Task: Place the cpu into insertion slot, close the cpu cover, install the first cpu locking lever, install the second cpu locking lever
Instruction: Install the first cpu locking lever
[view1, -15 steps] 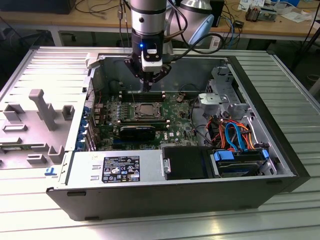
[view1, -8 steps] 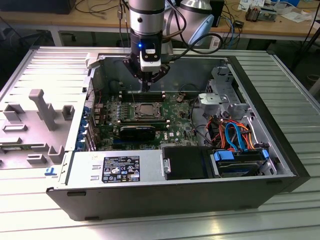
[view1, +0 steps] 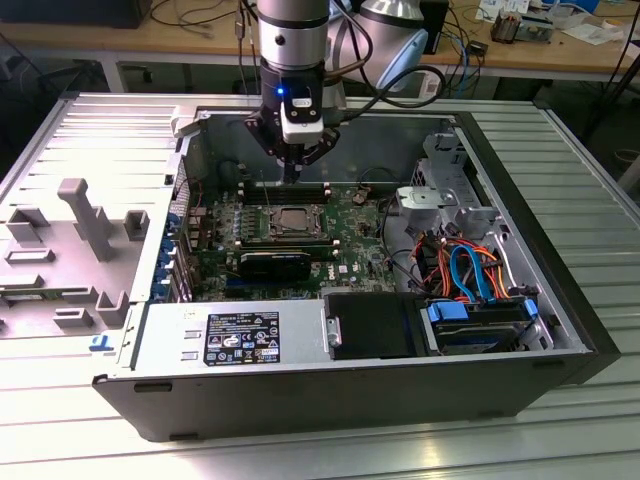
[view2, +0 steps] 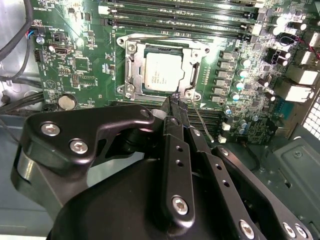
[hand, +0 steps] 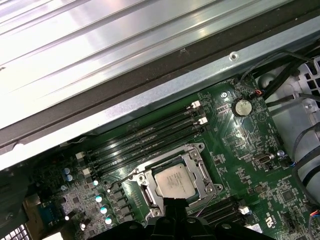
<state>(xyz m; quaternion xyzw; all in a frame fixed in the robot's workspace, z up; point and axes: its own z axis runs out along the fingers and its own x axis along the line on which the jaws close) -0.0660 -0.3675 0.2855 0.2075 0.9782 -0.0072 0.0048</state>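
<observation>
At board centre, the cpu lies flat in the insertion slot. The cpu cover is lowered around the cpu, framing its top. One wire lever lies along the cover's edge nearest the memory slots. Another lever angles out beside the opposite corner. The gripper is at that corner, fingers shut; they do not pinch the lever.

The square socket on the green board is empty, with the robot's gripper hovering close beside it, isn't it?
Not empty. The cpu lies in the insertion slot on the green board, as the second wrist view shows. The rest holds: the gripper hovers close by, at the slot's edge.
</observation>
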